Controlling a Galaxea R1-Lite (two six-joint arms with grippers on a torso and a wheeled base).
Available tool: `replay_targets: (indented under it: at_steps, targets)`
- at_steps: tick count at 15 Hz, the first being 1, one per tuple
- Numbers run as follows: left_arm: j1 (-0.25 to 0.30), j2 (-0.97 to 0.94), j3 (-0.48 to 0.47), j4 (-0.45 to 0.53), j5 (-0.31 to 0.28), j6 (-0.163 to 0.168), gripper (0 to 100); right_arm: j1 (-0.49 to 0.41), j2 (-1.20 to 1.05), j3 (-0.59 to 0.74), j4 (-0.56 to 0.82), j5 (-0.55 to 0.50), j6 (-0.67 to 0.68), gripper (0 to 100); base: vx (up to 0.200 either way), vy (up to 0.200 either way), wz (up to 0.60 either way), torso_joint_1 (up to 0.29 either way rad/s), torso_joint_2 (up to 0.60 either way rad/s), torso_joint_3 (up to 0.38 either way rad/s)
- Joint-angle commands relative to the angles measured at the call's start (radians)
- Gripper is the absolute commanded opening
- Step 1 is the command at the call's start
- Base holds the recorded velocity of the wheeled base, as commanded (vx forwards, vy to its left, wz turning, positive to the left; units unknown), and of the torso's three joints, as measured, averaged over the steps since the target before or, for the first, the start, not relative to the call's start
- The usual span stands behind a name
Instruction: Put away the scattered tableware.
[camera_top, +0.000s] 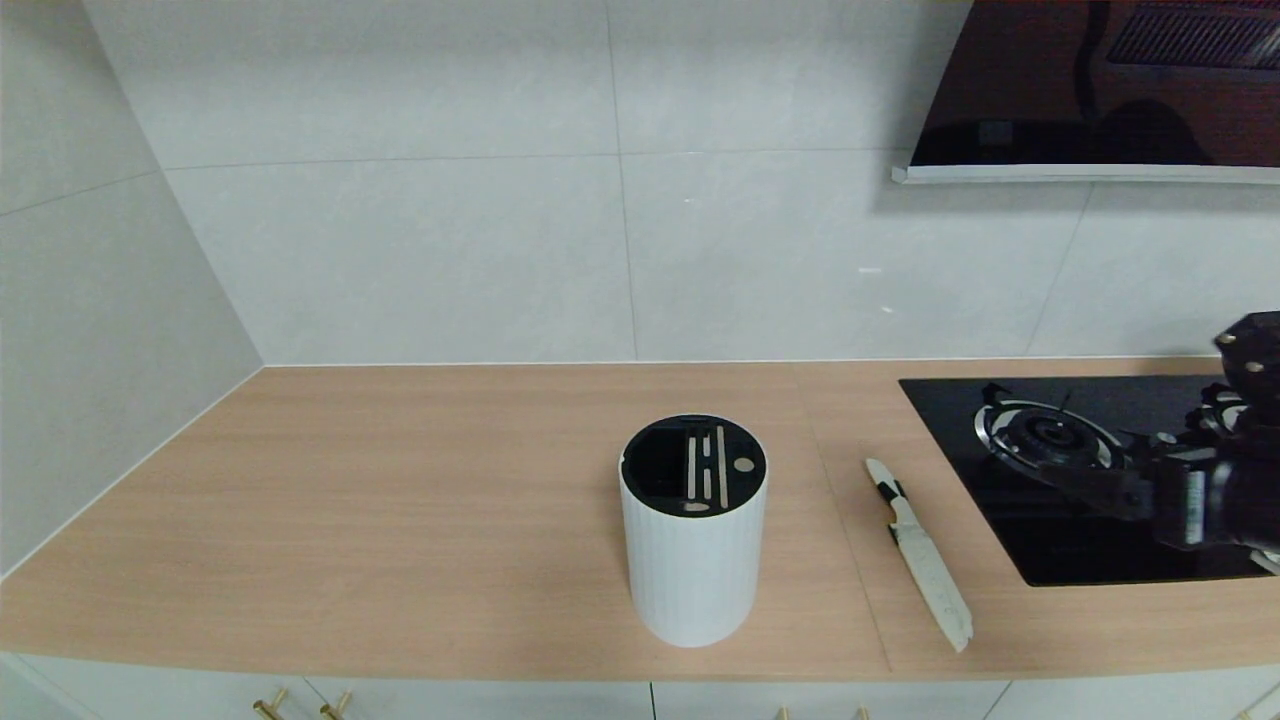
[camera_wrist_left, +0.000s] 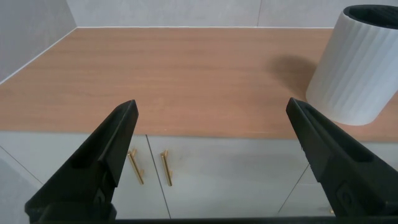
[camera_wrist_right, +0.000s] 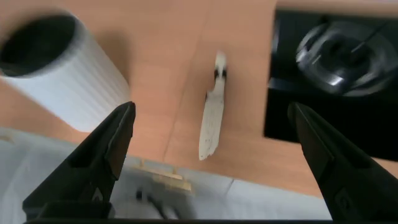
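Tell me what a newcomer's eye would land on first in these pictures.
First comes the white ribbed holder with its black slotted top, standing upright near the middle of the wooden counter. Next is the white knife lying flat on the counter, between the holder and the black gas hob on the right. The right gripper hangs open over the hob.

Right arm: matt black housing built of blocky segments, with a pale label strip on one side and small light-coloured screw heads on the upper joint. Left gripper and right gripper: each has two matt black, wedge-shaped fingers tapering to blunt tips.
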Motion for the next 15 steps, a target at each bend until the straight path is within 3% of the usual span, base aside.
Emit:
replay_targets:
  at_steps: [1, 15]
  targets:
    - [0.0, 0.0, 0.0, 0.0, 0.0, 0.0, 100, 0.029, 0.323, -0.078, -0.043, -0.017, 0.003, 100, 0.0, 0.0, 0.0, 0.0, 0.0, 0.0]
    - [-0.001, 0.0, 0.0, 0.0, 0.0, -0.002, 100, 0.03, 0.935, -0.111, -0.54, -0.132, 0.012, 100, 0.0, 0.0, 0.0, 0.0, 0.0, 0.0]
